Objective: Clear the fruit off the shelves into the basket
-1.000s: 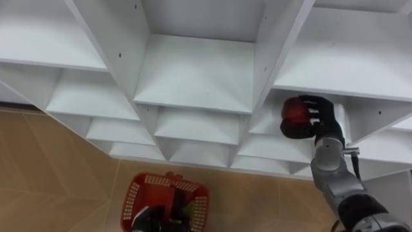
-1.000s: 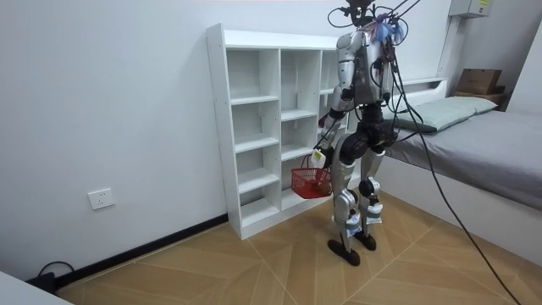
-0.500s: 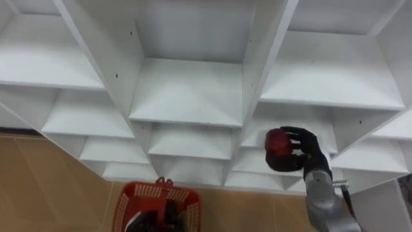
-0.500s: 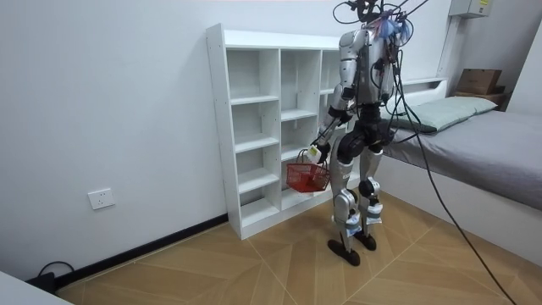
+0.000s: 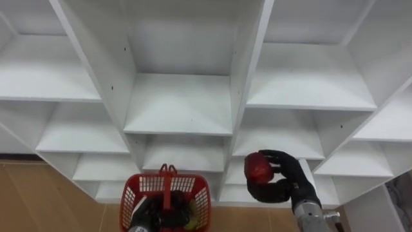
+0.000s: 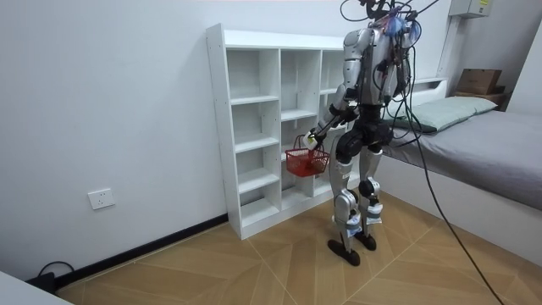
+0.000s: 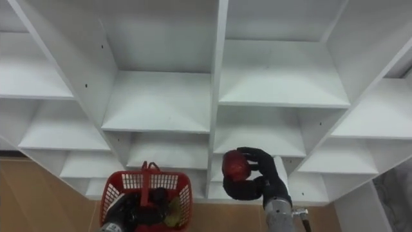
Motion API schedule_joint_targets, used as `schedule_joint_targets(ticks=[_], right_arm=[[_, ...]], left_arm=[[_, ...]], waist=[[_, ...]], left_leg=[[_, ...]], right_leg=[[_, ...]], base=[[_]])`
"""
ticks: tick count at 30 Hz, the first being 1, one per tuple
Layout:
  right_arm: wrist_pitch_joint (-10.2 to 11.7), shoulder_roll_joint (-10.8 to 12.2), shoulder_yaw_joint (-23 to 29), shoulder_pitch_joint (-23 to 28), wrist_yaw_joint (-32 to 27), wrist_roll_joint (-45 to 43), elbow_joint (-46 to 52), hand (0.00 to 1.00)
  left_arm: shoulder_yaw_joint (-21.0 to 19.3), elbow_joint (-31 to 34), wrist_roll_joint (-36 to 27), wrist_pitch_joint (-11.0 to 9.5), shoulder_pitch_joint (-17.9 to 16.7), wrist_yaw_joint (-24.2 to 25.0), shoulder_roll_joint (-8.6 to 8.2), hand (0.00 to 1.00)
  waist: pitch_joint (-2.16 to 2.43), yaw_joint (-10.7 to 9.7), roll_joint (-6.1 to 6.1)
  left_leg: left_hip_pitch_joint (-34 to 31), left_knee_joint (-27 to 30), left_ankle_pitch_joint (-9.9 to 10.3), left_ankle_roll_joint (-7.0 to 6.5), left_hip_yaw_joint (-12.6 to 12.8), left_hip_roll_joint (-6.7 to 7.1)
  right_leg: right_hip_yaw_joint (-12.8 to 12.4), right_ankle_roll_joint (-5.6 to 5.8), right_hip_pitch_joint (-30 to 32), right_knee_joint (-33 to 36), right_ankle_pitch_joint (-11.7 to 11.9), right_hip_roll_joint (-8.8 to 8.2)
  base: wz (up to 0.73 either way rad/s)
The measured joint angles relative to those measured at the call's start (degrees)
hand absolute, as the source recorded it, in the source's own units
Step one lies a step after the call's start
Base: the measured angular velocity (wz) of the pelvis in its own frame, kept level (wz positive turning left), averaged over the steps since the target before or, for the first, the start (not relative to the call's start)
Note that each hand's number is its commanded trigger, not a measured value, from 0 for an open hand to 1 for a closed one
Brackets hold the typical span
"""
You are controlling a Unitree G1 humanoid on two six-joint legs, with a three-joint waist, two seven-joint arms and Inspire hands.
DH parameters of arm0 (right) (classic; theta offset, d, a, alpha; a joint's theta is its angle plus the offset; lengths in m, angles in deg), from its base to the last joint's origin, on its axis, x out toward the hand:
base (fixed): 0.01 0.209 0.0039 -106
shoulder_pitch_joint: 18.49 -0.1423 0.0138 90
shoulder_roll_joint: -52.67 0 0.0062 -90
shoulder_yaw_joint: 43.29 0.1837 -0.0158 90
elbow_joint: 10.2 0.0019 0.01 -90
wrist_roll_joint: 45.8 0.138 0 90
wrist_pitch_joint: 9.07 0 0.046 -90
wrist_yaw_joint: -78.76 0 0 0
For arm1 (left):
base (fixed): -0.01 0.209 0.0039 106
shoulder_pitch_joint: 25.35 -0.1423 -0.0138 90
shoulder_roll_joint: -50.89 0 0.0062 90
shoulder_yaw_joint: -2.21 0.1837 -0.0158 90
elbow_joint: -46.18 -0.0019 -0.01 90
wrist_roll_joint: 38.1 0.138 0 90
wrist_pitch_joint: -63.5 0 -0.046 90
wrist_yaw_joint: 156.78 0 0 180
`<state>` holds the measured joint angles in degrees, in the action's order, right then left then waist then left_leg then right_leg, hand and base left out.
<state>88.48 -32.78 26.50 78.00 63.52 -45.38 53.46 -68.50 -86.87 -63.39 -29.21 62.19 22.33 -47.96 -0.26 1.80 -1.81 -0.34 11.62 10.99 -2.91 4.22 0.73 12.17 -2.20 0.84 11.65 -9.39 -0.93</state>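
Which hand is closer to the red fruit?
Right. The right hand has its fingers curled round the red fruit; the left hand is off to its left, holding the basket.

A white open-shelved closet [image 6: 251, 127] stands against a plain pale wall [image 6: 102, 93], herringbone wood floor [image 6: 254, 271] before it. A grey-covered bed [image 6: 483, 144] lies to its room view's right, a wall socket [image 6: 101, 199] low to its left.

Beyond the fingers of my right hand [image 5: 293, 185] stood the white wooden cubby shelf [image 5: 177, 103]; left of and below them, open air reached the red plastic mesh basket [image 5: 145, 194].
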Motion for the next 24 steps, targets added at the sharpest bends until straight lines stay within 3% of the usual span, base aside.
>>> schedule_joint_targets(ticks=[6, 11, 15, 24], right_arm=[[-0.16, -0.24, 0.02, 0.3, 1.53, -3.33, 0.59, 1.0], [-0.23, -0.22, -0.76, 0.31, 3.47, -3.35, 0.59, 1.0], [-1.75, -0.25, -1.08, 0.31, 6.98, -7.41, 0.6, 1.0], [-3.82, -0.51, -1.68, 0.32, 11.96, -12.48, 2.67, 1.0]], left_arm=[[0.04, 0.25, 0.0, 0.0, 0.03, -0.11, 0.05, 1.0], [0.01, 0.18, 0.01, 0.01, 0.05, -1.05, 0.08, 1.0], [-0.15, 0.06, 0.06, 0.01, 0.07, -1.4, 0.09, 1.0], [-1.22, -1.9, 0.07, 0.28, 0.45, -1.21, 0.16, 1.0]], waist=[[-0.07, -0.44, -0.01], [-0.47, -0.69, -0.28], [-0.67, -0.17, -0.58], [-0.61, -0.05, -0.76]], left_leg=[[0.22, -0.21, 0.01, -0.01, 0.46, 0.04], [0.48, -0.41, 0.01, 0.0, 0.64, -0.01], [0.15, -1.02, 0.05, 0.03, 1.12, -0.05], [-0.19, -0.92, 0.06, 0.02, 2.06, -0.08]], right_leg=[[-0.95, 0.04, 0.16, 0.06, -0.02, 0.05], [-1.08, 0.05, 0.18, 0.16, -0.02, 0.06], [-1.68, 0.07, 0.94, 0.11, -0.02, 0.2], [-2.59, 0.15, 1.47, -0.01, 0.11, 0.29]], base=[[-0.06], [-0.01], [-0.06], [-0.04]])
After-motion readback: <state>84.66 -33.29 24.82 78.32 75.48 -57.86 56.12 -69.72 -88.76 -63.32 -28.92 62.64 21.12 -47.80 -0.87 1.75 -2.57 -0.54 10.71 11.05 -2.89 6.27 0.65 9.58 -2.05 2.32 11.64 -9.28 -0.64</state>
